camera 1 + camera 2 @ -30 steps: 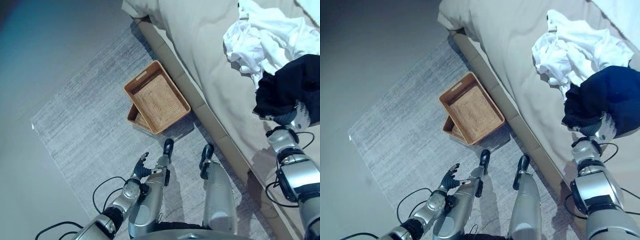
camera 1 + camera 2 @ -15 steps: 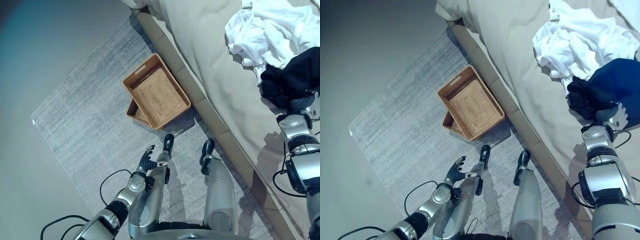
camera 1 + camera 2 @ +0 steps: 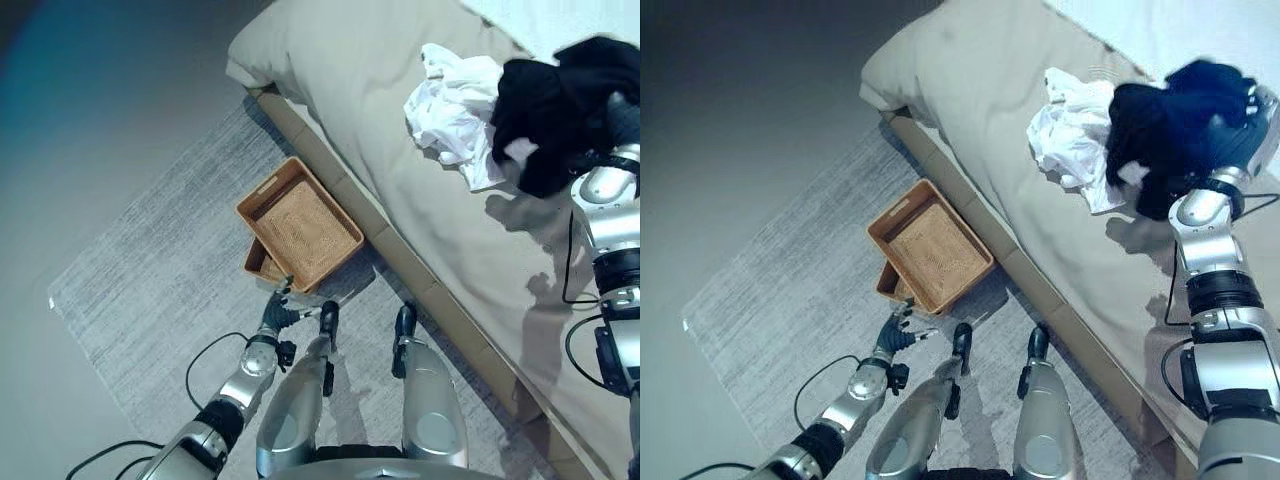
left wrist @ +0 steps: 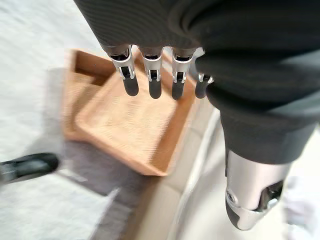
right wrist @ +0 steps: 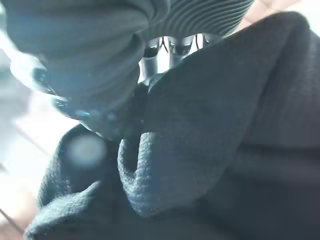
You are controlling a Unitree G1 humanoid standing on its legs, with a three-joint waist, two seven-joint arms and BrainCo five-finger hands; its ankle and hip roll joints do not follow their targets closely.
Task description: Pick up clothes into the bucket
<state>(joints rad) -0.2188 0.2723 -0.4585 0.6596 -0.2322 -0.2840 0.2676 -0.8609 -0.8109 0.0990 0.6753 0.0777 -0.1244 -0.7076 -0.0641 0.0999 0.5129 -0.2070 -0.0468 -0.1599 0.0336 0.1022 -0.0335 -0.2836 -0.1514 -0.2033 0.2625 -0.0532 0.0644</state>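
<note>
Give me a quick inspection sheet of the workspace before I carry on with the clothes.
Surface: grey rug on the floor beside a beige bed.
Job's things: dark garment lifted above the bed; white clothes heaped on the bed; wicker basket on the rug against the bed, nothing in it.
Clutter: second tray under the basket.
Hands: right hand clutches the dark garment; left hand open near the basket.
Cables: nothing seen beyond the robot's own.
Surroundings: bare floor.

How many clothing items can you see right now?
2: a dark garment gripped in the right hand above the bed, and a white garment crumpled on the bed. Others may be hidden.
</note>
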